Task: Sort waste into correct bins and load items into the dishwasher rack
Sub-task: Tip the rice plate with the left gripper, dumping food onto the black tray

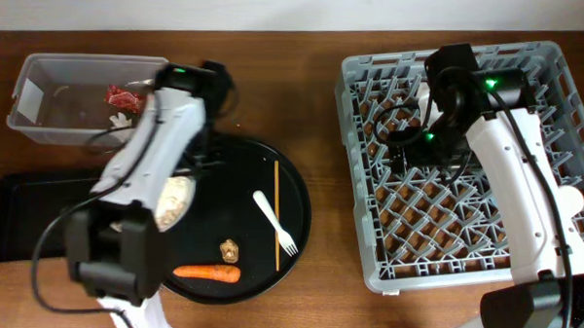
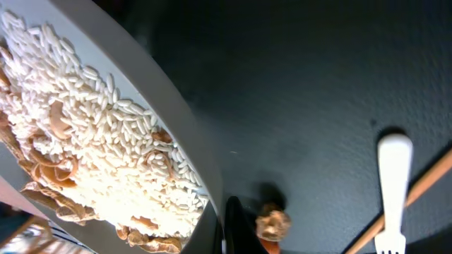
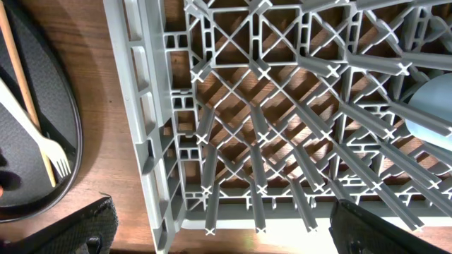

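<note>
1. The left gripper [image 2: 232, 229] is hovering low over the large round black tray [image 2: 318, 85]. Only a dark sliver of it is showing at the bottom of the wrist view, but it is shut, gripping the white plate by the rim.
2. The white round plate [image 2: 180, 134] is held up just to this gripper's left, heaped with beige crumbly food scraps [image 2: 92, 134]: rice grains and pasta curls.
3. Handling, as a judgement: the plate is looking stiff and smooth, probably slippery at the edge. Its load is loose and likely to spill on any tilt. The bare rim is offering the best hold, carried level.
4. The small brown lump [image 2: 272, 222] is sitting right beside the sliver. The white plastic fork [image 2: 392, 183] and thin wooden stick [image 2: 424, 185] are lying off to the gripper's right.
5. The right gripper [image 3: 222, 215] is hanging over the large square grey plastic dishwasher rack [image 3: 162, 127], fingers spread wide and holding nothing. A small light-blue cup [image 3: 432, 106] is resting among the pegs to its right.
</note>
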Robot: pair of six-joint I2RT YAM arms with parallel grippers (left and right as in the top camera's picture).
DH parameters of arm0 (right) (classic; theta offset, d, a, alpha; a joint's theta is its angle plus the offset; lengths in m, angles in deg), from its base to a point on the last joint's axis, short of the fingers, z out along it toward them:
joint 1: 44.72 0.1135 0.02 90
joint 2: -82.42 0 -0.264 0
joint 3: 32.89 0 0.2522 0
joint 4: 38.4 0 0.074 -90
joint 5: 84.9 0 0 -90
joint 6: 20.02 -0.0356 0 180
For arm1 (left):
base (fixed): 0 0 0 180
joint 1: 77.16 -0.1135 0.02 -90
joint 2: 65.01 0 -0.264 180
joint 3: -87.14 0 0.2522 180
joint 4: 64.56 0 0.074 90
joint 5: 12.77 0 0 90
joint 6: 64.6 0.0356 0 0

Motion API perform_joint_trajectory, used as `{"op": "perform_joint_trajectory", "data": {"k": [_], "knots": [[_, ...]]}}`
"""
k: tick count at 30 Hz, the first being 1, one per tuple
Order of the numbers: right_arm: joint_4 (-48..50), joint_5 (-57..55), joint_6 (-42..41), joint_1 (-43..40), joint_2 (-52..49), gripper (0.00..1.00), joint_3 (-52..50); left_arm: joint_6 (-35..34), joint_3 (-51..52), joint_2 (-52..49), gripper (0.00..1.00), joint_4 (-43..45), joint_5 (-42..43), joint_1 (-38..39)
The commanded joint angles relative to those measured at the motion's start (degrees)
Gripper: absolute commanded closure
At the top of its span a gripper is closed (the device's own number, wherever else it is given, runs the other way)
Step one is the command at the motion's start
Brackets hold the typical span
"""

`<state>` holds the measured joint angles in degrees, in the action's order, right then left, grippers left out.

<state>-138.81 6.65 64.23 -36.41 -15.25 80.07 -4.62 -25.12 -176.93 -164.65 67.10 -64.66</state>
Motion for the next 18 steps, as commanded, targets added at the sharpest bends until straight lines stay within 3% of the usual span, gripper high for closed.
{"op": "perform_joint_trajectory", "data": {"k": [1,12,18], "knots": [[-0.3,-0.5,0.2,0.3,-0.1,0.01,0.1,3.0,-1.2,2.4,1.00,0.0,-1.4,-6.1],[-1.0,-0.5,0.2,0.3,-0.1,0.01,0.1,12.0,-1.2,2.4,1.00,4.7,6.1,-22.3],[-1.1,-0.5,0.2,0.3,-0.1,0.01,0.1,21.2,-1.2,2.4,1.00,8.3,16.2,-30.6]]}}
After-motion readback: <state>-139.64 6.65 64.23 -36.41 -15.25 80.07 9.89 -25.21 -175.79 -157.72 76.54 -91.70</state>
